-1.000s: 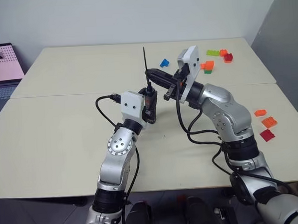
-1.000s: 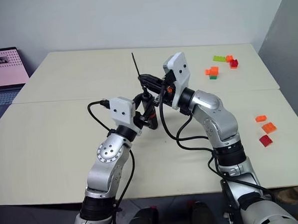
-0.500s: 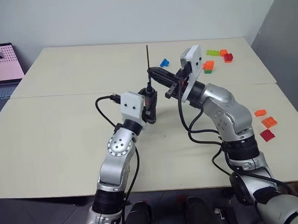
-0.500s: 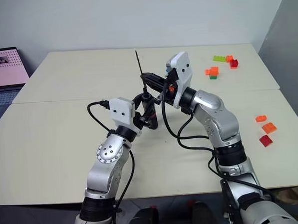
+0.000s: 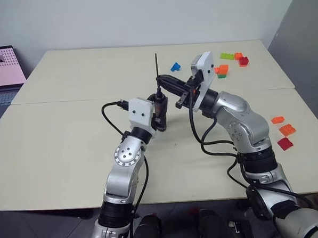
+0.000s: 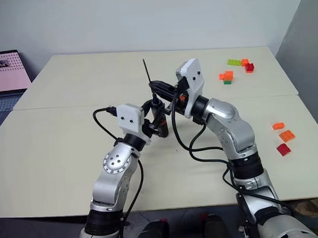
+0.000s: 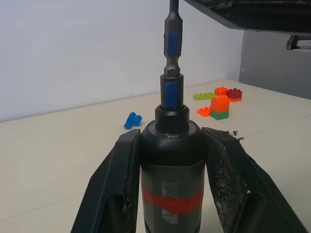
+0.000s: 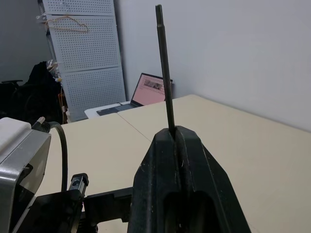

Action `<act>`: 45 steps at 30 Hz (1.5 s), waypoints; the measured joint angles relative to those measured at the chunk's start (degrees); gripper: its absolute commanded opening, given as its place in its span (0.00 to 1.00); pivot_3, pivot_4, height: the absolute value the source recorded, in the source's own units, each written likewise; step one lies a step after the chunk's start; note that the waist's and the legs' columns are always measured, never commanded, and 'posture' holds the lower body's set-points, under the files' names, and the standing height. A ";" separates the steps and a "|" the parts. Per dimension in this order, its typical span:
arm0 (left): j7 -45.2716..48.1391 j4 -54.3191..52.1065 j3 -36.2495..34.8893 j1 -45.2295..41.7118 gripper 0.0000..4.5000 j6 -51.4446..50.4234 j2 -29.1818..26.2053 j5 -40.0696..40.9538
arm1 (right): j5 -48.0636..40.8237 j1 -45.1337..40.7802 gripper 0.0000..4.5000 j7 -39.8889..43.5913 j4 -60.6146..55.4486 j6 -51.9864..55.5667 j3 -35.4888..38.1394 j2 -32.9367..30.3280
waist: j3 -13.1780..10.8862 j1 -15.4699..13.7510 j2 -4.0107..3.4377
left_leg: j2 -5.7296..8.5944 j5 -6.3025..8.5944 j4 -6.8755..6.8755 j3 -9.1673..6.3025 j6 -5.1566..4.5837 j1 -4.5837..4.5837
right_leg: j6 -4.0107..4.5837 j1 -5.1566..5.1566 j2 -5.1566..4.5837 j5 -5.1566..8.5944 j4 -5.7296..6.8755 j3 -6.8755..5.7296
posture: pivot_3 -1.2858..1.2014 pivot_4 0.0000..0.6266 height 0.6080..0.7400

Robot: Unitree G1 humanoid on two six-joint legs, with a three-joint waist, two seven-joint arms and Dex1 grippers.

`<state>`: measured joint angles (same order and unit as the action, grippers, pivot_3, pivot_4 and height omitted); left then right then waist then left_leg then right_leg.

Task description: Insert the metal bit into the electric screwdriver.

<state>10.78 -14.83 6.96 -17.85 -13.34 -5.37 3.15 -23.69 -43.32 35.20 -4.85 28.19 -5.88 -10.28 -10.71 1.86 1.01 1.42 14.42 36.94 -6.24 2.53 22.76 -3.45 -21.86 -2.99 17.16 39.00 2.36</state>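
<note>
The left gripper is clamping the electric screwdriver upright above the table's middle. The right gripper is pinching the metal bit, whose lower end appears to be entering the screwdriver's socket; seating and release are probably remaining.

The electric screwdriver had a dark, smooth, faintly glossy body that looked like plastic, ringed by a red band scuffed to grey in patches. The metal bit was dull grey steel with worn blue paint on its shank. The left end effector had black fingers whose inner faces looked rough and gritty. The right end effector was matt black plastic. The bench was a matt, smooth cream surface. The toy bricks were shiny moulded plastic.
</note>
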 measured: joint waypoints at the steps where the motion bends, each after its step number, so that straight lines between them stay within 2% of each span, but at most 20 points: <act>1: 0.00 -0.01 0.00 0.01 0.35 0.00 0.00 0.00 | 0.00 0.00 0.00 -0.02 -0.03 0.06 0.00 0.00 | 0.00 0.00 0.00 | 0.00 0.00 0.00 0.00 0.00 0.00 | 0.00 0.00 0.00 0.00 0.00 0.00 | 0.52 0.24 1.00; 31: 0.06 -0.03 0.11 0.05 0.35 0.00 -0.18 -0.07 | 0.89 -2.86 0.00 -2.53 -2.43 10.00 -0.69 -1.99 | 0.01 0.00 -0.01 | 0.00 0.00 -0.01 0.00 0.00 -0.02 | 0.00 0.01 0.00 0.00 0.00 0.00 | 0.52 0.24 1.00; 32: 0.07 -0.03 0.11 0.05 0.35 0.04 -0.19 -0.07 | 1.04 -2.70 0.09 -2.55 -2.39 10.28 -0.99 -2.21 | 0.01 0.00 -0.01 | 0.00 0.00 -0.01 0.01 0.00 -0.01 | 0.00 0.00 0.00 0.00 -0.01 0.00 | 0.52 0.24 1.00; 42: 0.13 -0.03 0.12 0.04 0.35 0.11 -0.23 -0.07 | 0.60 -2.26 0.55 -2.72 -2.38 11.23 -0.79 -2.19 | 0.00 0.01 -0.01 | 0.00 0.00 -0.02 0.01 0.00 0.01 | 0.00 -0.02 0.00 0.00 -0.01 0.00 | 0.52 0.24 1.00; 45: 0.13 -0.03 0.12 0.03 0.35 0.11 -0.23 -0.06 | -0.09 -2.27 0.71 -2.79 -2.39 11.34 0.13 -2.20 | 0.00 0.00 -0.01 | 0.00 0.00 -0.02 0.01 -0.01 0.02 | 0.00 -0.03 0.00 0.00 -0.02 0.01 | 0.52 0.24 1.00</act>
<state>10.91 -14.86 7.08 -17.82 -13.23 -5.59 3.09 -23.78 -45.59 32.42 -7.23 39.53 -5.75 -12.48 -10.70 1.86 1.00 1.42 14.43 36.92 -6.23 2.53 22.78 -3.45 -21.89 -2.99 17.16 38.98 2.37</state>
